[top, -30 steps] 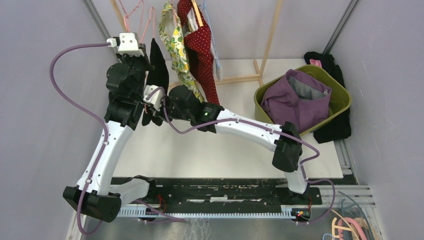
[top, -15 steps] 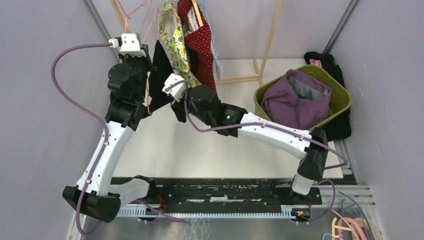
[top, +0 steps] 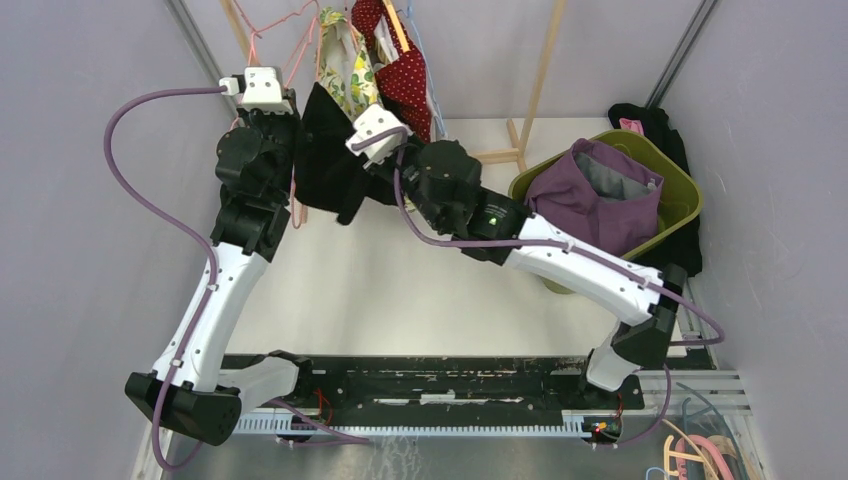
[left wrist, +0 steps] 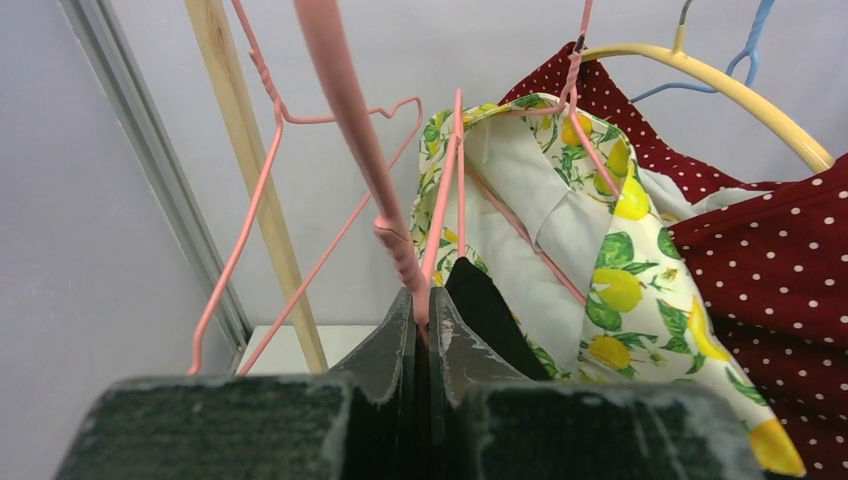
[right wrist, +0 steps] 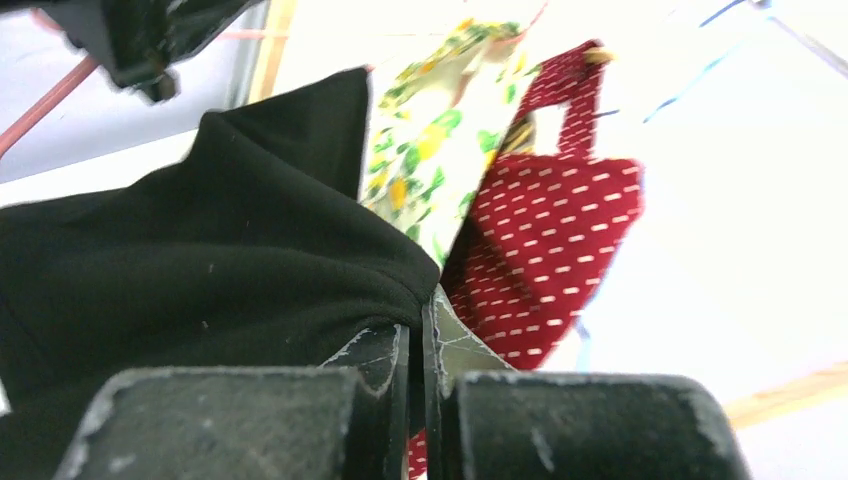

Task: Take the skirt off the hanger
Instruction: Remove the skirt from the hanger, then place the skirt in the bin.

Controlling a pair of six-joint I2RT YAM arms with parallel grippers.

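Two clamps: left gripper (left wrist: 422,310) clenched on pink hanger (left wrist: 350,120), anchoring it; right gripper (right wrist: 418,340) pinching black skirt (right wrist: 220,250) at hanger's 4 o'clock (likely for sliding off).

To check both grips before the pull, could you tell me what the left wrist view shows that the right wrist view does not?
Only the left wrist view: the left tool shut on the pink hanger, the wooden post and a yellow hanger. Only the right wrist view: the right tool pinching an edge of the black skirt. Both: the lemon-print garment and the red dotted garment; the skirt is just a sliver in the left wrist view.
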